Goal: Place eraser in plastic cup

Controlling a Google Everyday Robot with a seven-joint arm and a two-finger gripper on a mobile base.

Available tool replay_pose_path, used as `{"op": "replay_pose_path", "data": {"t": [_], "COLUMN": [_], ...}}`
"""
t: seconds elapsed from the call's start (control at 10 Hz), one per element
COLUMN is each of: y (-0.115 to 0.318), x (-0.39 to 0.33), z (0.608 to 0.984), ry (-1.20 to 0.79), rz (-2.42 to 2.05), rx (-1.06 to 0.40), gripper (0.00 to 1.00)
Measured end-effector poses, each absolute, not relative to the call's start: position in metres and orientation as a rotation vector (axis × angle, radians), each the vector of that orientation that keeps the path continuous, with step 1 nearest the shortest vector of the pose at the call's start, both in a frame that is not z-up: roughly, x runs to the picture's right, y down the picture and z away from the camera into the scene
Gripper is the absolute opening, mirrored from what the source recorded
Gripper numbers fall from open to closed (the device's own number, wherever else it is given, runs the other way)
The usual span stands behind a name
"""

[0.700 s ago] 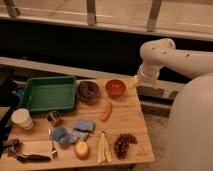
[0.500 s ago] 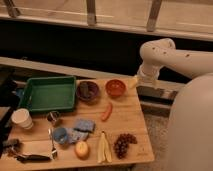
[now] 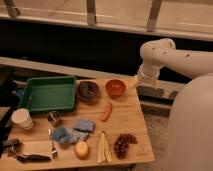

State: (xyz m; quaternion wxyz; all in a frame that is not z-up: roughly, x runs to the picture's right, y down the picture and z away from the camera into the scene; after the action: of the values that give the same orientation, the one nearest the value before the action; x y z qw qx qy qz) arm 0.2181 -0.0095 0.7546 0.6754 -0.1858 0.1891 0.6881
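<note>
My claw [image 3: 135,83] hangs at the table's [image 3: 131,120] back right edge, just beside the orange bowl [image 3: 115,88]. Can't tell its state or whether it holds anything. The eraser [image 3: 88,89] lies in the dark purple bowl [image 3: 78,93]. The light-blue plastic cup [image 3: 60,134] stands front-left, near the metal cup [image 3: 53,118].

one camera looks steeply down from the near side, moderately far, facing a table [image 3: 127,112] at lower left; the arm [image 3: 167,52] fills the right, its gripper [image 3: 135,82] just right of centre.
</note>
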Motion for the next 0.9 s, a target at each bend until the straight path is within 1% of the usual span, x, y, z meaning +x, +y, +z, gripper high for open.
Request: {"op": "replay_pose_path", "data": {"t": [0.7,0.9], "y": [-0.0094,-0.014], "x": [0.2182,0.2172], "z": [0.7547,0.7545], "ry": [0.426,0.421], "rz": [1.547,1.535], "rx": [-0.417,-0.397], "gripper": [0.8,0.8]}}
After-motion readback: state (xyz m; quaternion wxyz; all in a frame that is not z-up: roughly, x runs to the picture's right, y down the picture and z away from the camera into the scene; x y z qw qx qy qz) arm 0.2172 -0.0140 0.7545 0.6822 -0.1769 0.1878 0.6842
